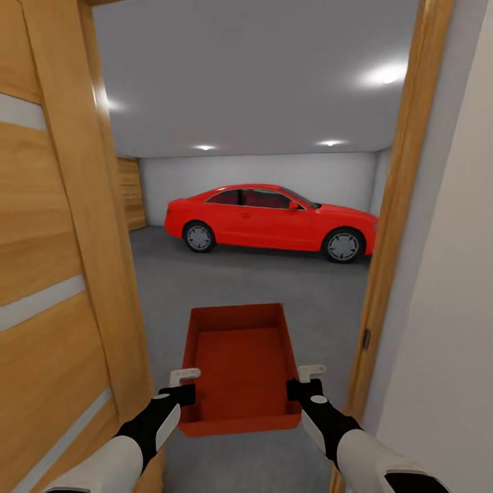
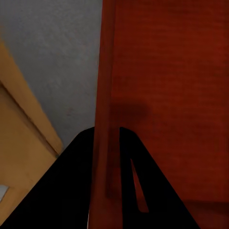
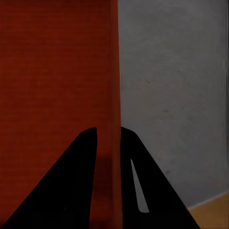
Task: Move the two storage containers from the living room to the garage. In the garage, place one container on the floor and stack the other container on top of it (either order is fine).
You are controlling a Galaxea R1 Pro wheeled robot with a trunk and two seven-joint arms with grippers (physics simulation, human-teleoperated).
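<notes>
One orange-red open-topped storage container (image 1: 239,366) hangs in the air in front of me, carried between both arms in a doorway. My left gripper (image 1: 183,395) is shut on its left wall, and the left wrist view has that wall (image 2: 106,114) pinched between the black fingers. My right gripper (image 1: 300,390) is shut on the right wall (image 3: 113,119) in the same way. Through the doorway lies the garage, with its dark grey floor (image 1: 274,281) and a red coupe (image 1: 274,220) parked across the far side.
An open wooden door (image 1: 55,274) stands close at my left. The wooden door frame (image 1: 394,226) and a white wall (image 1: 452,308) are close at my right. A second wooden door (image 1: 131,193) shows at the garage's far left.
</notes>
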